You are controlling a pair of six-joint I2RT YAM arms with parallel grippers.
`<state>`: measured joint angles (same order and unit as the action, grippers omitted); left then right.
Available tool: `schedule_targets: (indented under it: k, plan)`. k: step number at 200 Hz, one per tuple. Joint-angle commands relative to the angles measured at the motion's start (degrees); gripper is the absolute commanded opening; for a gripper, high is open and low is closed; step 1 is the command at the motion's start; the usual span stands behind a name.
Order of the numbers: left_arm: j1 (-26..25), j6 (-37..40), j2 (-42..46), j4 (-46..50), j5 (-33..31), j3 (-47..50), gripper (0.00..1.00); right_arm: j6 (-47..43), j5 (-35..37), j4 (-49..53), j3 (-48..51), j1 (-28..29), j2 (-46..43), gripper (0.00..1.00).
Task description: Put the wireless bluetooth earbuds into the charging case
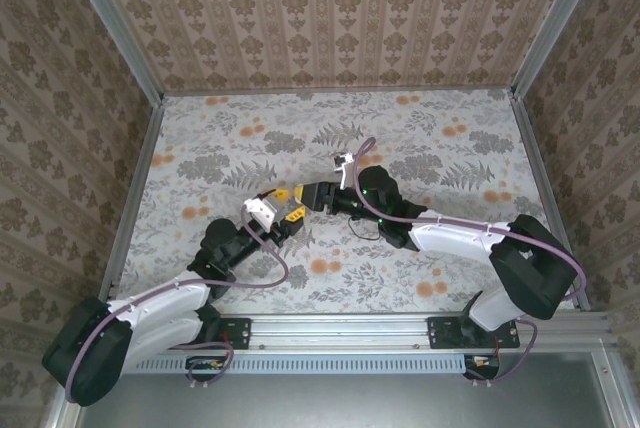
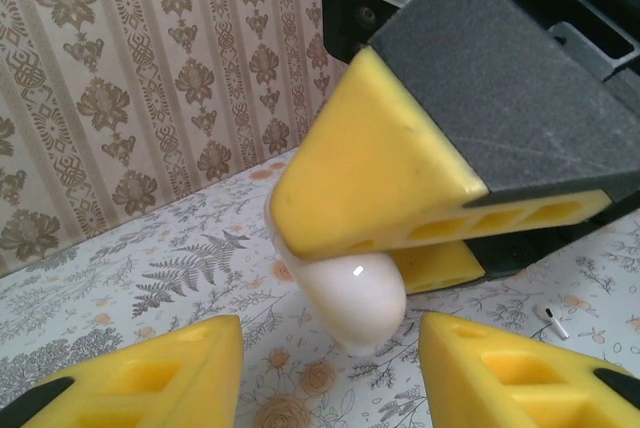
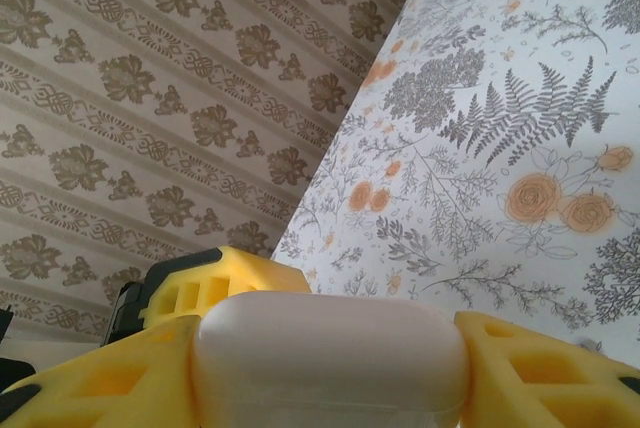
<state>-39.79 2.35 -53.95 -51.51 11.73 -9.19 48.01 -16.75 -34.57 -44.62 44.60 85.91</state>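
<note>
White and glossy, the case [image 3: 330,353] is pinched between the yellow pads [image 3: 520,378] of the right gripper [image 1: 310,196], clear of the table [image 1: 400,138]. Its rounded free end sticks out past those fingertips. The left gripper [image 1: 289,203] faces it tip to tip with its jaws apart. One pad [image 2: 160,378] sits on each side of that free end with a gap to the plastic, and it holds nothing. One earbud [image 2: 552,321] lies on the table past one of the left pads, well apart from the case.

As I read it, the step is readying the case: no open lid shows, so it looks shut, and no bud can go in until it opens. The next move would call for the left pads to close squarely on the free end or catch the lid edge; glossy plastic could slip.

In the right wrist view the case spans from pad to pad, so it seems clamped across its width. The bulging end points out from the right fingertips towards the left gripper; where the hinge lies I cannot tell
</note>
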Motion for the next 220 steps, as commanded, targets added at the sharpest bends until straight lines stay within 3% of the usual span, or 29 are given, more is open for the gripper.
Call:
schedule_targets:
  k: [1,52,147,184,220]
  plan:
    - [-0.4,-2.2,0.2,-2.8,-0.9,-1.8,0.47,0.3,0.7,-3.2,0.3,0.8,-0.9,0.52]
    - [-0.5,-3.3,-0.5,-0.8,-1.6,-3.1,0.42,1.0,0.4,-4.5,0.1,1.8,0.0,0.52]
    - [-0.6,-5.1,0.5,1.2,-0.8,-4.5,0.24,1.4,-0.9,-4.7,-0.4,2.6,1.0,0.53]
    - [-0.5,-5.5,2.2,4.7,-0.2,-5.1,0.20,-2.6,0.1,-2.9,-0.2,2.6,-0.9,0.66]
    - [1.1,-7.3,2.7,4.5,3.9,-4.3,0.19,-12.1,2.2,2.7,0.5,1.9,-5.7,0.71]
